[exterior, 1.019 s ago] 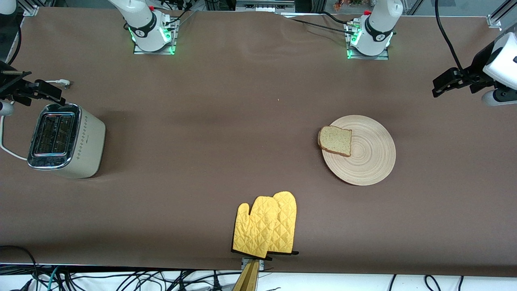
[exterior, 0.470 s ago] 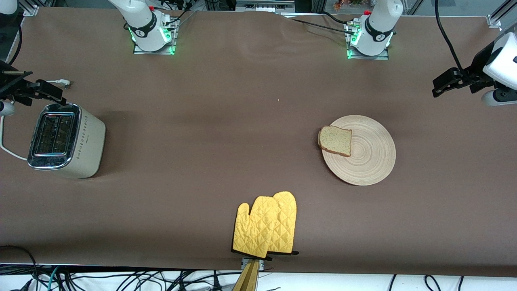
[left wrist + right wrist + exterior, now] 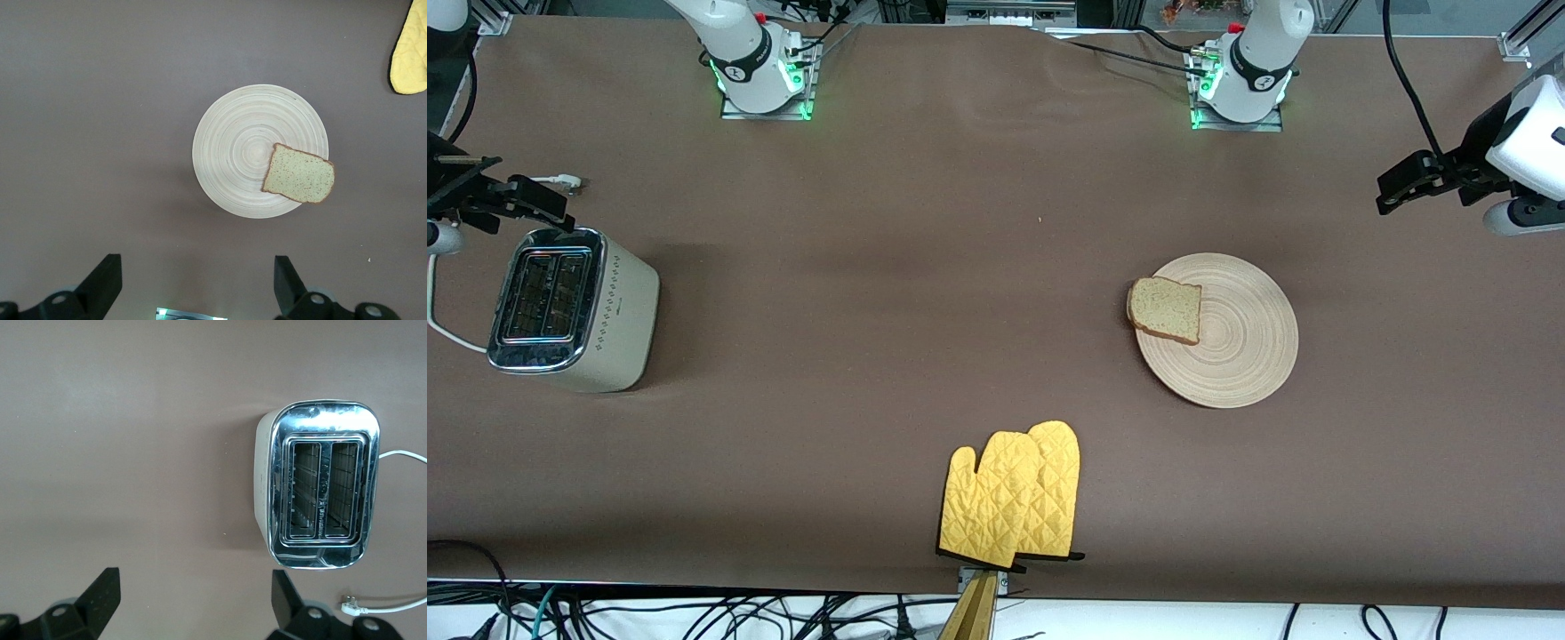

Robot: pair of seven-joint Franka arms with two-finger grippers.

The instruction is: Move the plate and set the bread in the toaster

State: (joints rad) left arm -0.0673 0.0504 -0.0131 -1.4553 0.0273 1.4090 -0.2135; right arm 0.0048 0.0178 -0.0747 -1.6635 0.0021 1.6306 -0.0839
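The pale wooden plate lies toward the left arm's end of the table. The bread lies on it, overhanging the rim on the side toward the toaster. Both show in the left wrist view, plate and bread. The cream toaster stands at the right arm's end with both slots empty; it also shows in the right wrist view. My left gripper hangs open and empty over bare table beside the plate. My right gripper hangs open and empty over the table by the toaster.
A pair of yellow oven mitts lies at the table edge nearest the front camera, also in the left wrist view. The toaster's white cord loops beside it, and its plug lies on the table near the right gripper.
The left arm's hand has shifted very slightly. The plate, bread, toaster and right arm have not moved.
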